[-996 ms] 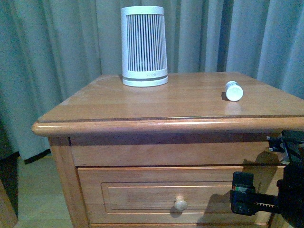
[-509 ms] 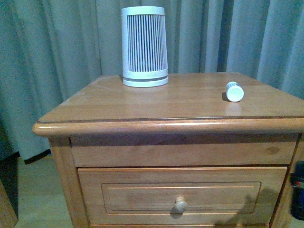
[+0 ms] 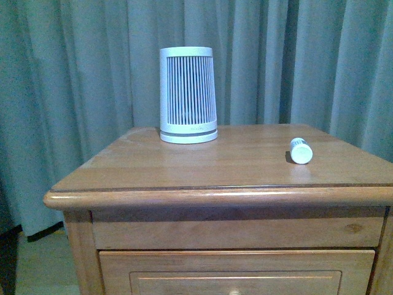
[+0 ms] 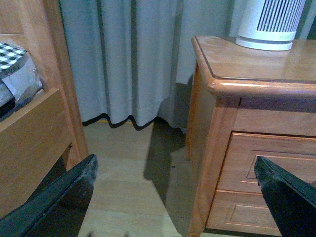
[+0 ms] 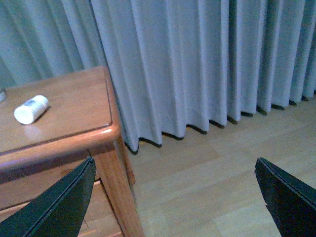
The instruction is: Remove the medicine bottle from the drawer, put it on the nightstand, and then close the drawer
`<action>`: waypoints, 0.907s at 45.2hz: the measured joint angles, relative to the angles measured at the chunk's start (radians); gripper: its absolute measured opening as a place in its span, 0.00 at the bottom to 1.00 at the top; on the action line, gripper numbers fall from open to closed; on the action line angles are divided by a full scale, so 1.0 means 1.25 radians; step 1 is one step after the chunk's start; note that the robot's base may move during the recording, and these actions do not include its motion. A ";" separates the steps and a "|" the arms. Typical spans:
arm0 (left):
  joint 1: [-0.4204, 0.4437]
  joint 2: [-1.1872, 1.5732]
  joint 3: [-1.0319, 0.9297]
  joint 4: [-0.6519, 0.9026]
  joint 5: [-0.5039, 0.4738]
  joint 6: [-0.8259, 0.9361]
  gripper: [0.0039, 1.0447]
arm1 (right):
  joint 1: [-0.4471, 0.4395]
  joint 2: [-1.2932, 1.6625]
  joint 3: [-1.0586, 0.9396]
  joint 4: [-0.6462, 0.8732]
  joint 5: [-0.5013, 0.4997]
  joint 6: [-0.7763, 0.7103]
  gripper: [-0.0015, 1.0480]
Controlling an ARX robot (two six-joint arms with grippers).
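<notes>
I see the medicine bottle point(image 3: 301, 150) lying on its side on the nightstand point(image 3: 184, 166), up and off to one side of my right gripper point(image 5: 173, 197). The drawer point(image 3: 236, 270) is closed. My left gripper point(image 4: 173, 197) and right gripper are both spread wide, empty.

White ribbed tapered cylinder point(image 3: 188, 95), upright, far-left of centre on the wooden top, dark band near its base. Grey-blue pleated curtain point(image 3: 73, 80) hangs behind across whole bg, reaching the pale wood floor point(image 4: 128, 163) w/ a dark hem. Left wrist view: wooden bed frame point(image 4: 34, 128) at left w/ checked fabric point(image 4: 12, 52) on it.
</notes>
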 joint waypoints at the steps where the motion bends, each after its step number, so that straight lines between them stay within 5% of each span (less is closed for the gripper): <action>1: 0.000 0.000 0.000 0.000 0.000 0.000 0.94 | -0.008 -0.035 -0.007 -0.016 -0.011 -0.002 0.93; 21: 0.000 0.000 0.000 0.000 0.000 0.000 0.94 | -0.061 -0.121 -0.076 0.010 -0.042 -0.021 0.93; 25: 0.000 0.000 0.000 0.000 0.000 0.000 0.94 | -0.130 -0.121 -0.065 -0.079 -0.321 -0.081 0.77; 27: 0.000 0.000 0.000 0.000 0.000 0.000 0.94 | -0.123 -0.122 -0.065 -0.089 -0.379 -0.097 0.69; 35: 0.000 0.000 0.000 0.000 0.000 0.000 0.94 | -0.076 -0.142 -0.066 -0.096 -0.348 -0.114 0.44; 38: 0.000 0.000 0.000 0.000 0.000 0.000 0.94 | 0.017 -0.175 -0.088 -0.101 -0.243 -0.120 0.29; 41: 0.000 0.000 0.000 0.000 0.001 0.000 0.94 | 0.042 -0.179 -0.090 -0.104 -0.240 -0.123 0.21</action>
